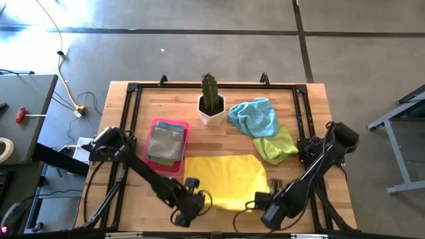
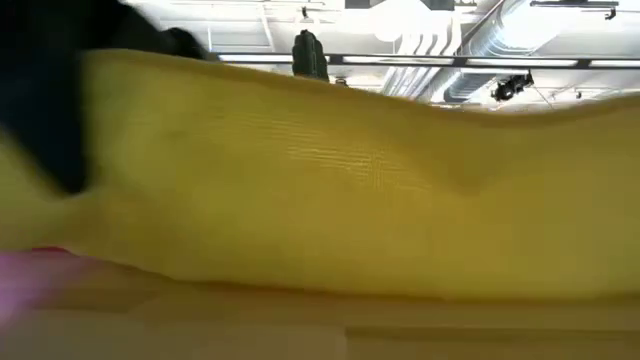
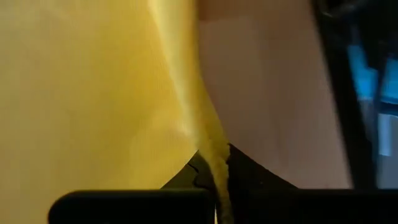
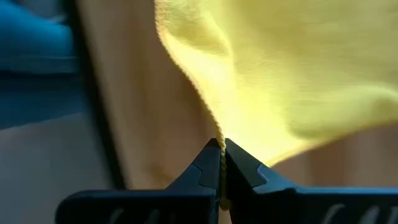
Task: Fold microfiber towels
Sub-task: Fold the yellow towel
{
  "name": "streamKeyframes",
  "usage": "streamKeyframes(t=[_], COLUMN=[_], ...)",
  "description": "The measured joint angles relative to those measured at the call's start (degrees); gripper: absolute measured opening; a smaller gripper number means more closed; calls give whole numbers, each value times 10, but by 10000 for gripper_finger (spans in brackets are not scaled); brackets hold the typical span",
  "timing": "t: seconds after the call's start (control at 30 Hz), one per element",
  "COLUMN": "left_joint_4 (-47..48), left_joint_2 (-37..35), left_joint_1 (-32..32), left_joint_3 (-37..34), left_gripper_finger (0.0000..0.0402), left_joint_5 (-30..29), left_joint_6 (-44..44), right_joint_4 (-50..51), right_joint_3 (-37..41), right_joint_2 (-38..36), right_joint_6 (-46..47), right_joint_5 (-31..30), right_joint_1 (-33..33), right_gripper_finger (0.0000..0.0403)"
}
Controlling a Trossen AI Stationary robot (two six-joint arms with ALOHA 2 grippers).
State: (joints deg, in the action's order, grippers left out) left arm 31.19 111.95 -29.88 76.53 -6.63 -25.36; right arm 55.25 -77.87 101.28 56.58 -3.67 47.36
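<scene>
The yellow microfiber towel (image 1: 222, 178) lies spread on the wooden table (image 1: 312, 93) in front of the potted cactus (image 1: 211, 99), and both arms have hold of its near edge, the side farthest from the cactus. The left gripper (image 1: 194, 201) is closed on the near left corner, and its wrist view shows the hem pinched between its dark fingers (image 3: 245, 180). The right gripper (image 1: 263, 200) is clamped on the near right corner, the cloth edge running straight into its closed fingertips (image 4: 249, 171). Holding two corners of one edge likely serves to carry that edge over toward the cactus side for a first fold; the low view shows the cloth raised like a curtain, which suggests the edge is lifted off the table. A pink tray (image 1: 174, 126), left of the cactus, holds a grey folded towel (image 1: 165, 142), probably the finished pile. A light blue towel (image 1: 254, 116) and a lime green towel (image 1: 277, 144) lie crumpled right of the cactus, apparently waiting their turn.
</scene>
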Motion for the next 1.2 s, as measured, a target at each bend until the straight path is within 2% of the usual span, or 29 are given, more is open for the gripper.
streamKeyframes(t=[0.13, 0.23, 0.3, 0.47, 0.6, 0.77, 0.93, 1.2], left_joint_4=[-1, 6, 1, 9, 34, 94, 145, 188], left_joint_2=[4, 0, -5, -3, -3, -3, -3, -3], left_joint_1=[-11, -9, -8, -2, 13, 38, 64, 91], left_joint_3=[0, 0, 1, 0, 0, 0, 0, 0], left_gripper_finger=[0, 0, 0, 0, 0, 0, 0, 0], left_joint_5=[29, 67, 90, 95, 62, -20, -80, -105], left_joint_6=[-36, -45, -45, -30, -25, -39, -45, -29], right_joint_4=[-84, -102, -89, 20, 102, 162, 162, 166], right_joint_3=[0, 0, 0, 0, 0, 0, 0, 0], right_joint_2=[18, 17, 14, 13, 13, 13, 14, 45], right_joint_6=[-8, -11, -15, -14, -15, -16, -40, -75], right_joint_5=[55, 57, 43, -4, -48, -73, -99, -124], right_joint_1=[4, 2, -2, -20, -39, -64, -94, -139], right_gripper_finger=[0, 0, 0, 0, 0, 0, 0, 0])
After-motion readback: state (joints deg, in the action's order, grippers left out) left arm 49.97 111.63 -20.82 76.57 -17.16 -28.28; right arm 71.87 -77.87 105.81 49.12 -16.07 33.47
